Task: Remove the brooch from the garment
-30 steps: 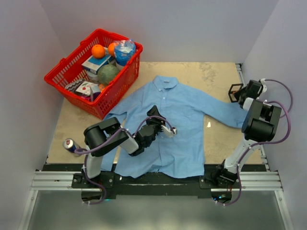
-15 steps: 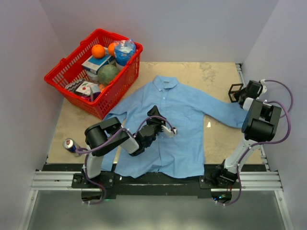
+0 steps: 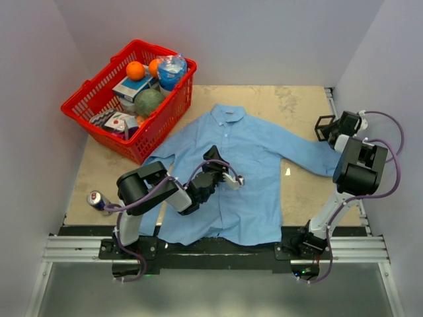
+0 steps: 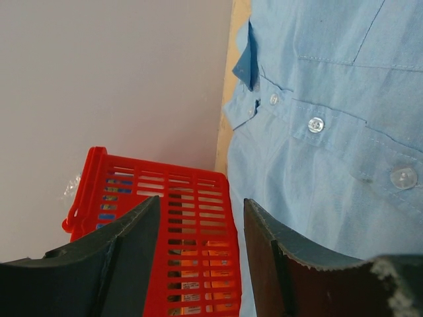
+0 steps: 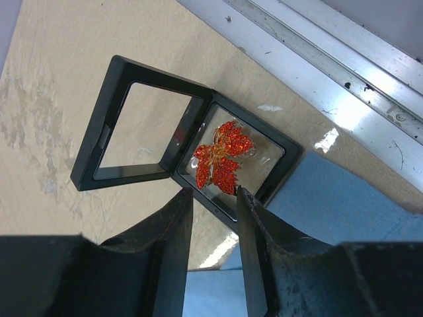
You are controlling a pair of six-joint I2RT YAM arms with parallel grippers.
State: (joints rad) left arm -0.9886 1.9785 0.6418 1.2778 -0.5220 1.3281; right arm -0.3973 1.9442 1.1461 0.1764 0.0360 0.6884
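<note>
Hovering over the brooch [image 5: 221,158] in the black case [image 5: 99,125] mid-frame, right pincer [image 5: 213,193] is standing slightly parted, holding nothing; release looks done, next calling for straight withdrawal.

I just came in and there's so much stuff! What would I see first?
The big light blue shirt spread flat across the table grabs you first, with the red basket of groceries at the far left corner. Then there is the sparkly red-orange brooch, lying in an open black case beside the shirt's right-hand sleeve, with the right gripper open close to it.
</note>
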